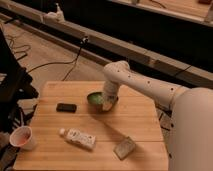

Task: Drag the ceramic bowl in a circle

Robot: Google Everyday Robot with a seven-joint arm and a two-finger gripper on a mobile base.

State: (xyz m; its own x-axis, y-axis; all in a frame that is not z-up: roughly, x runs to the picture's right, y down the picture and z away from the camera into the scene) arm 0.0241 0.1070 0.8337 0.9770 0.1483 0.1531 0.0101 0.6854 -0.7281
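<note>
The green ceramic bowl [95, 99] sits on the wooden table [140, 117], a little behind the table's middle. My white arm reaches in from the right and bends down over it. My gripper [107, 103] is at the bowl's right rim, pressed against or into it, and hides that side of the bowl.
A small black flat object [66, 107] lies just left of the bowl. A white bottle [77, 138] lies on its side at the front. A paper cup with a reddish inside [22, 137] stands at the front left corner. A grey packet [124, 148] lies at the front right.
</note>
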